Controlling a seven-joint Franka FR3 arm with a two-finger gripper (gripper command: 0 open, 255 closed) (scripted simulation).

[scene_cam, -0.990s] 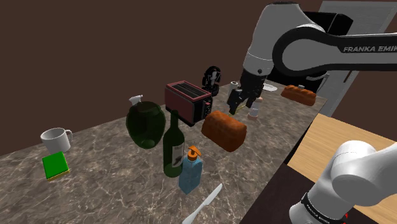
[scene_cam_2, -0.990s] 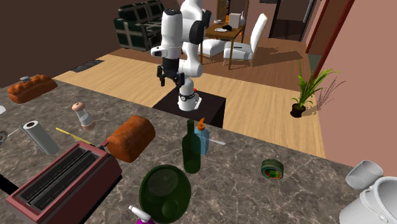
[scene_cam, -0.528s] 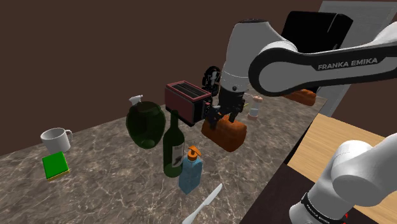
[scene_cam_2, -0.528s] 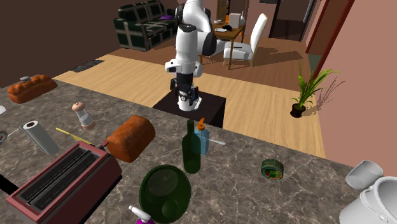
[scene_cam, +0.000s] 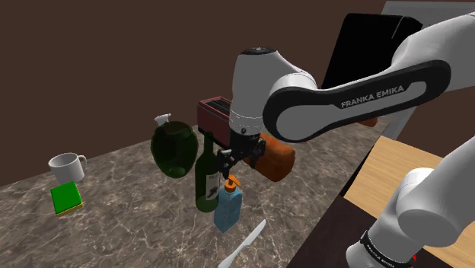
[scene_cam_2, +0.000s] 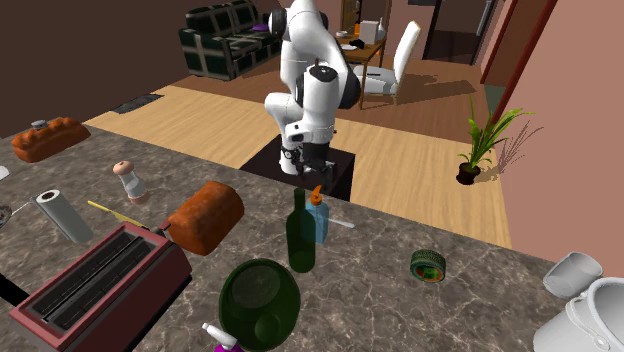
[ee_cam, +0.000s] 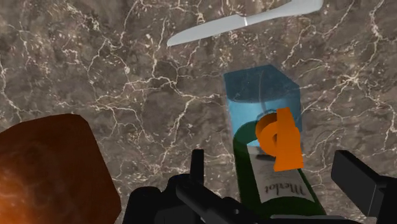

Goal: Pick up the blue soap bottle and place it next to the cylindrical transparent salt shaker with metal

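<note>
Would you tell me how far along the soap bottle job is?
Nothing is finished yet: the blue soap bottle stands on the counter, untouched. In hand: the open gripper hovers just above its orange pump. Left: grasp, lift, and set it beside the salt shaker.

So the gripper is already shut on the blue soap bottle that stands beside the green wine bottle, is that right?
Not shut. In the wrist view the gripper hangs open above the blue soap bottle and does not touch it. The bottle does stand beside the green wine bottle.
</note>
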